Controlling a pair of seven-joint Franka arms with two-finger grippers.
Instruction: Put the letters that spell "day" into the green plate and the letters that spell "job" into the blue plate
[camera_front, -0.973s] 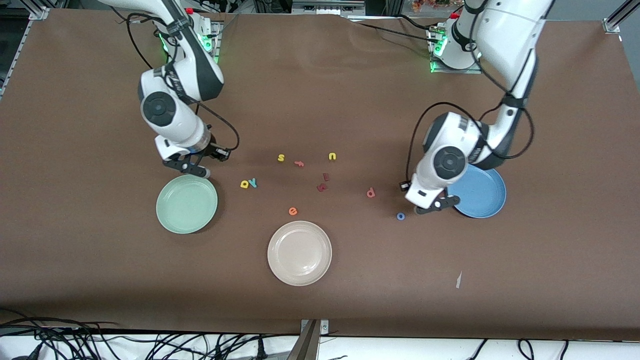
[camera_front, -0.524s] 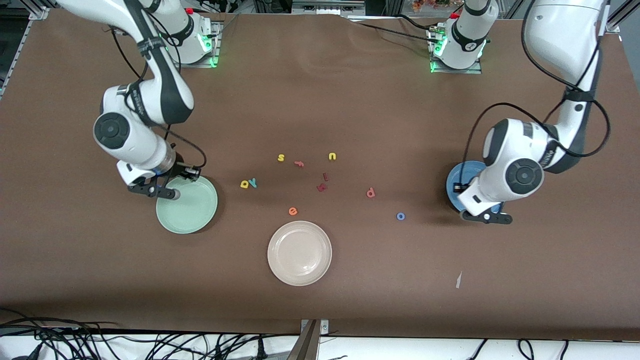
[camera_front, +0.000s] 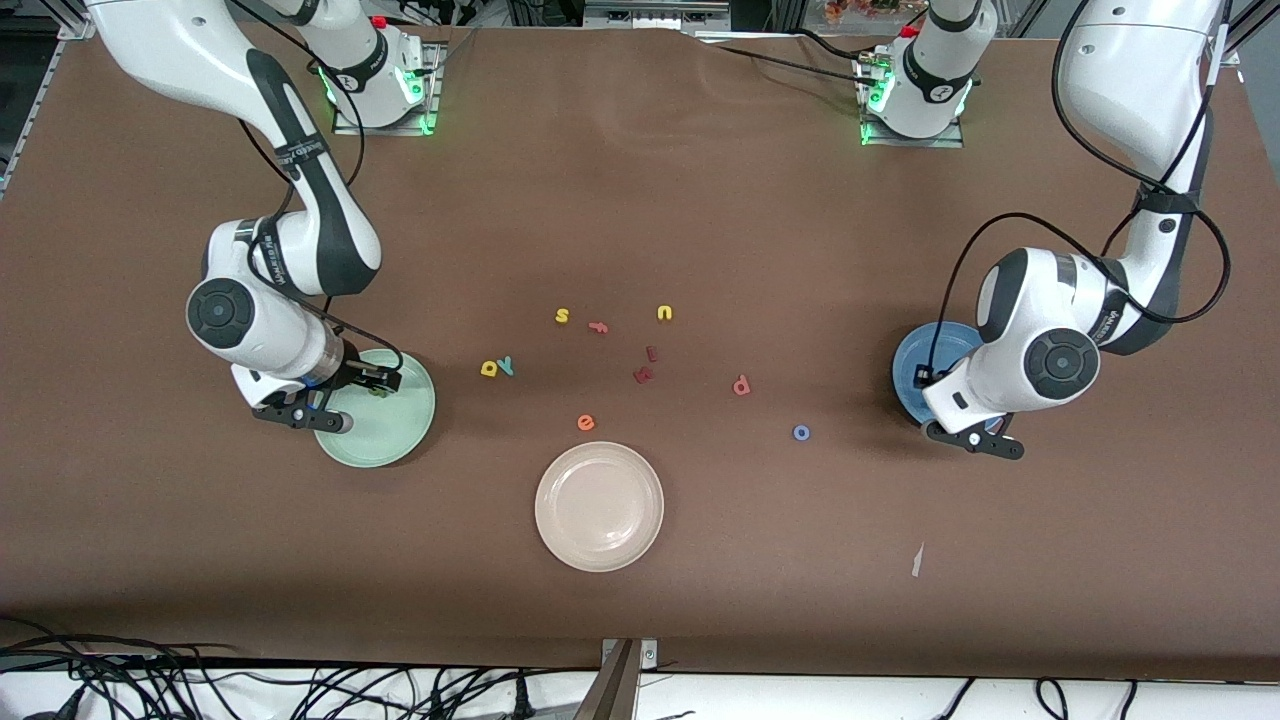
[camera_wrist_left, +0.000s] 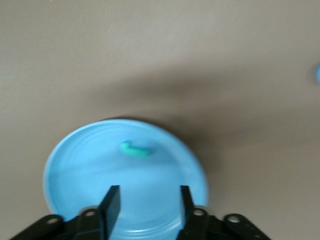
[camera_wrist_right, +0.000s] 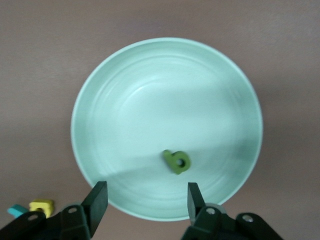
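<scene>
Both drops made: green "d" (camera_wrist_right: 176, 162) lies in green plate (camera_front: 405, 440); teal "j" (camera_wrist_left: 134, 149) in blue plate (camera_front: 915, 350). Right end effector (camera_wrist_right: 145, 202) and left end effector (camera_wrist_left: 149, 205) hover above, spread, empty. Next: yellow "a" (camera_front: 489, 369) at plate's 3 o'clock; "o" (camera_front: 801, 433).

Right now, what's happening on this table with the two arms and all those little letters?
Both arms are sorting foam letters into plates. The right gripper hangs open over the green plate, where a dark green letter lies. The left gripper hangs open over the blue plate, where a teal hook-shaped letter lies. On the table between the plates lie the yellow letter and teal y, the salmon-red letter and the blue o. The beige plate holds nothing.
</scene>
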